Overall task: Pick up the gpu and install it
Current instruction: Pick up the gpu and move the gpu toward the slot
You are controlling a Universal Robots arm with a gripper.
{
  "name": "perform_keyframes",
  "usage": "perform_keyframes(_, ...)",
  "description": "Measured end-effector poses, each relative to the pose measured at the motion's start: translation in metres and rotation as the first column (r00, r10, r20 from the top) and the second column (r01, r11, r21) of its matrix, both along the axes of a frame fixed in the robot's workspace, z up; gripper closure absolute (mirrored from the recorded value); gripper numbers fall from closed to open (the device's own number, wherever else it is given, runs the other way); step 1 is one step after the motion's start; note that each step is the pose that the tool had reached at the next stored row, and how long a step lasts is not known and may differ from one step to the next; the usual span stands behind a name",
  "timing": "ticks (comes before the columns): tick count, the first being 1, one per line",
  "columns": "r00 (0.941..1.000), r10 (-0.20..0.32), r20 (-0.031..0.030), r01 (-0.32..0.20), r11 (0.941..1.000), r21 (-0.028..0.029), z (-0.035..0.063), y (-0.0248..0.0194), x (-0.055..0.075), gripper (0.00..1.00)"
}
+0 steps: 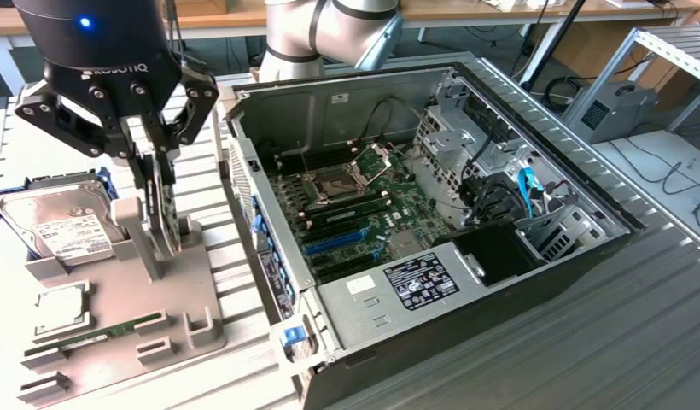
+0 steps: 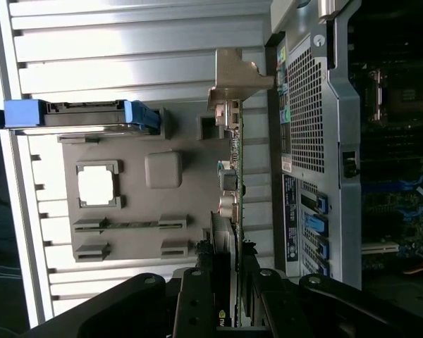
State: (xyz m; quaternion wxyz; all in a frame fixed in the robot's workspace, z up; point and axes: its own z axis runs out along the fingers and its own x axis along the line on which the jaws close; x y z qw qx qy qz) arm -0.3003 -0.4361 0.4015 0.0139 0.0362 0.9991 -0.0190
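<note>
Item: gpu (image 1: 159,218), stood on edge in a slot along the grey holder (image 1: 156,307)'s edge nearest the open computer case (image 1: 316,102), upright so both faces could be reached from above.
Gripper (image 1: 153,175): fingers pressed onto the card's two faces, pinching it; card apparently not yet clear of its slot.
Same holder: hard drive (image 1: 63,226) at far corner, RAM stick (image 1: 100,331) near front edge.
Surface: ribbed metal table (image 1: 623,342).
Room: workshop desks and loose cables behind.
</note>
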Motion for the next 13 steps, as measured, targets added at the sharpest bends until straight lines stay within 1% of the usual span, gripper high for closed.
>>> perform_keyframes(13, 1.0000, 0.000, 0.0000, 0.000, 1.0000, 0.0001, 0.0071, 0.0000, 0.0000, 0.74)
